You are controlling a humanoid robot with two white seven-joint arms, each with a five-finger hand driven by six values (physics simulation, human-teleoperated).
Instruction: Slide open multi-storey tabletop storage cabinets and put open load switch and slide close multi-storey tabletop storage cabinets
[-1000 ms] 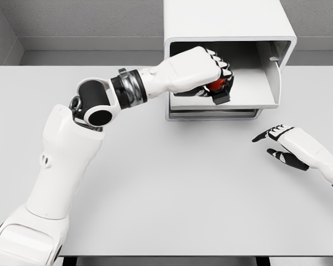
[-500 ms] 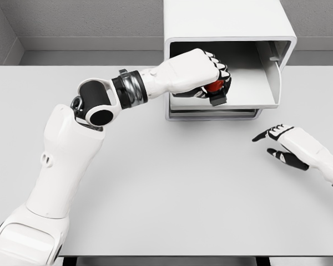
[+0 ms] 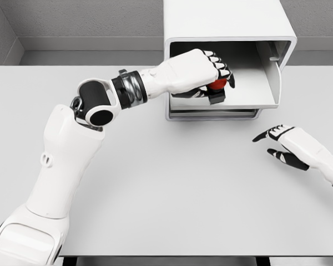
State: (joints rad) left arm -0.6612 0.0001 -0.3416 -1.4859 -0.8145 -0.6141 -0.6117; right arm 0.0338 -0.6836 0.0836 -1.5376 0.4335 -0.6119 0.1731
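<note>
Resting low on the grey table (image 3: 172,183) at the near right, the right hand (image 3: 291,145) is seen with fingers spread and nothing held. Farther back, the left hand (image 3: 197,71) is curled around the red-and-black load switch (image 3: 217,90), held inside the pulled-out drawer (image 3: 255,91) of the white storage cabinet (image 3: 222,19).

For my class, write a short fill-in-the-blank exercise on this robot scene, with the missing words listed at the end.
1. The left robot hand holds a switch with a ____ top.
2. The switch is over the open ____ of the cabinet.
3. The right robot hand holds ____.
4. The cabinet stands on a grey ____.

Missing words: red; drawer; nothing; table
</note>
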